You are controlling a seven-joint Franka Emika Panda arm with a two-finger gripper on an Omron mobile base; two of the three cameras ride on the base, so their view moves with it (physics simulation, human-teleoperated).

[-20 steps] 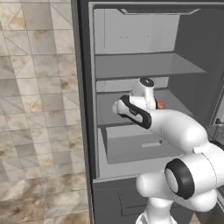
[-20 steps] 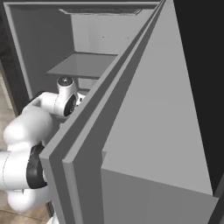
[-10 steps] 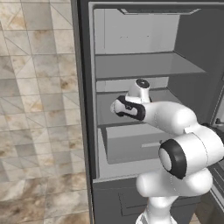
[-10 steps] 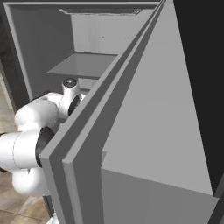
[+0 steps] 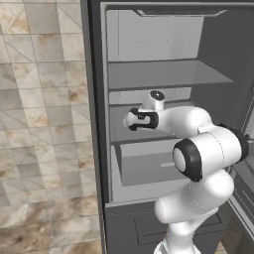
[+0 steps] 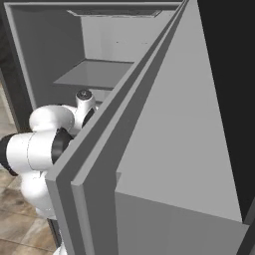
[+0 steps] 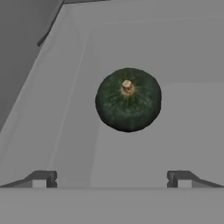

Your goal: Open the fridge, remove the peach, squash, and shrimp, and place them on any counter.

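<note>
The fridge (image 5: pixel 149 74) stands open, its pale grey shelves taking up the middle and right of the left base view, and its door (image 6: pixel 164 149) swings across the whole right half of the right base view. The white arm (image 5: pixel 198 149) reaches in from the lower right toward the middle shelf (image 5: pixel 119 129). On that shelf, just above centre in the hand view, sits the squash (image 7: pixel 128 99), dark green and round with a small tan stem stub facing the camera. It looks hard-skinned, stiff and fairly dense for its size, likely smooth enough to roll or slip, so I would take it across its widest girth, one finger on each flank, clear of the stem. The end effector (image 7: pixel 111 179) has its fingertips (image 7: pixel 42 179) spread as wide as they go, at the bottom of the hand view, holding nothing and touching nothing, with the squash ahead between their lines
</note>
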